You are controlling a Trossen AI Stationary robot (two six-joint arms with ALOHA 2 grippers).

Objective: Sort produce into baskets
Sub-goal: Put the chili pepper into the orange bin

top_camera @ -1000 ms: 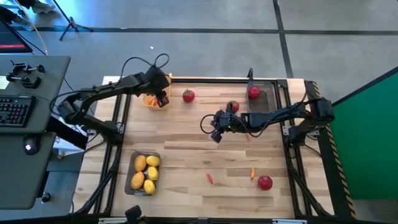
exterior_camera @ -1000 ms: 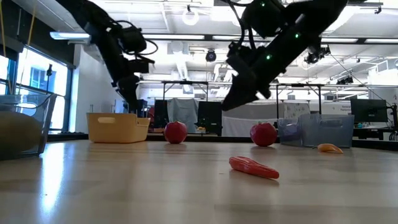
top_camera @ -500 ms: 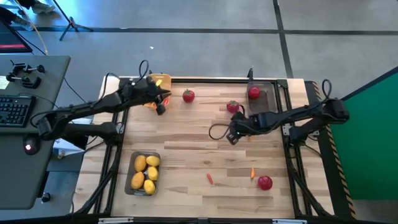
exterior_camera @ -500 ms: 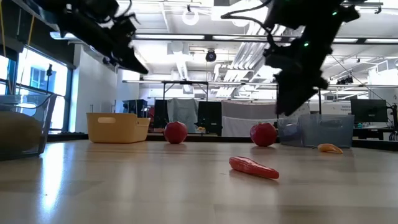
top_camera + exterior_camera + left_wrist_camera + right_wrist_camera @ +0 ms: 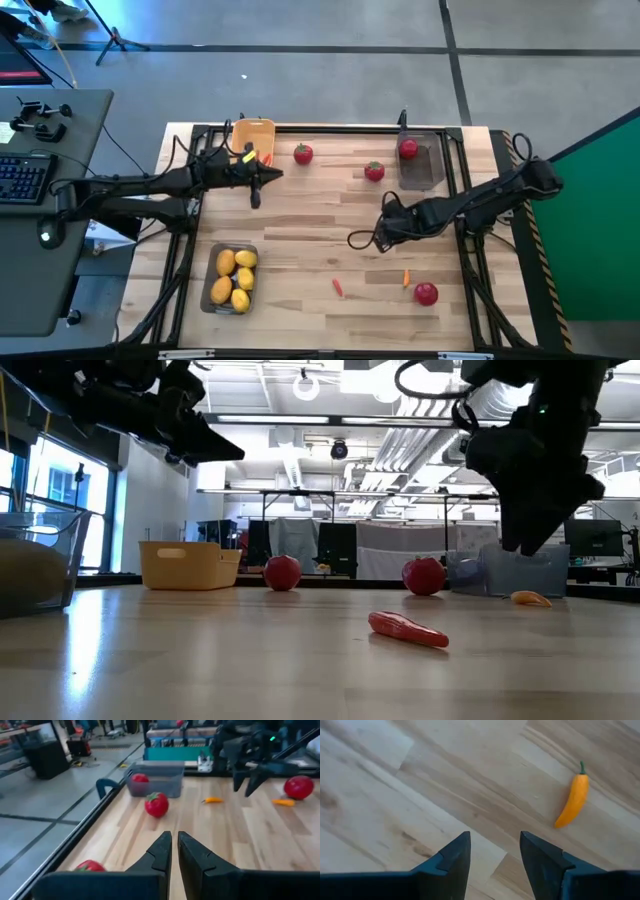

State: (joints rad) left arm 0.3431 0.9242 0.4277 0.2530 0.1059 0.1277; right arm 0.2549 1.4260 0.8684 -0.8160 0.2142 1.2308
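My left gripper [image 5: 255, 192] is shut and empty, above the table just near of the yellow-orange basket [image 5: 252, 134]; its fingers [image 5: 164, 851] point level across the table. My right gripper [image 5: 384, 236] is open and empty, pointing down over bare wood at centre right [image 5: 495, 851]. An orange carrot-like piece [image 5: 573, 802] lies flat on the table beyond its fingers. Red fruits rest on the table [image 5: 303, 153], [image 5: 374, 171], [image 5: 426, 293]; one [image 5: 408, 149] sits in the far dark tray [image 5: 424, 168]. Several lemons [image 5: 232, 278] fill the near dark tray.
A red carrot-like piece [image 5: 338, 287] and an orange one [image 5: 406, 278] lie near the front edge, the orange one beside a red fruit. A black frame [image 5: 330, 128] runs along the table's far edge. Bare wood [image 5: 310, 220] lies between the two grippers.
My left gripper has drawn back from over the yellow-orange basket toward the table's near edge, and it has risen. My right gripper has gone toward the table's right and near edges, away from the middle red fruit.
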